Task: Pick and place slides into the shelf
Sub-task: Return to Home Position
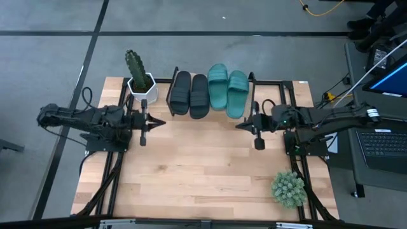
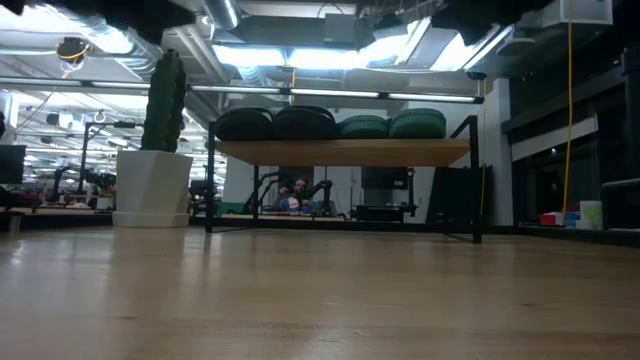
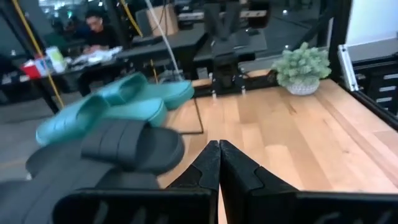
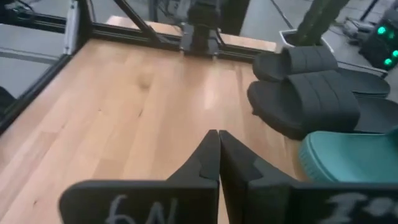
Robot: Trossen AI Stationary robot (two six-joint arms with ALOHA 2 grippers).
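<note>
Lining shelf [image 2: 345, 152], four slides [image 1: 199, 95], low view alone shows shelf's underside

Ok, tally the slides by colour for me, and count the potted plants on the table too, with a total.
Black slides: 2
Teal green slides: 2
Potted plants: 2, a cactus and a round bushy plant
Total: 6, with all 4 slides side by side on the shelf.
</note>
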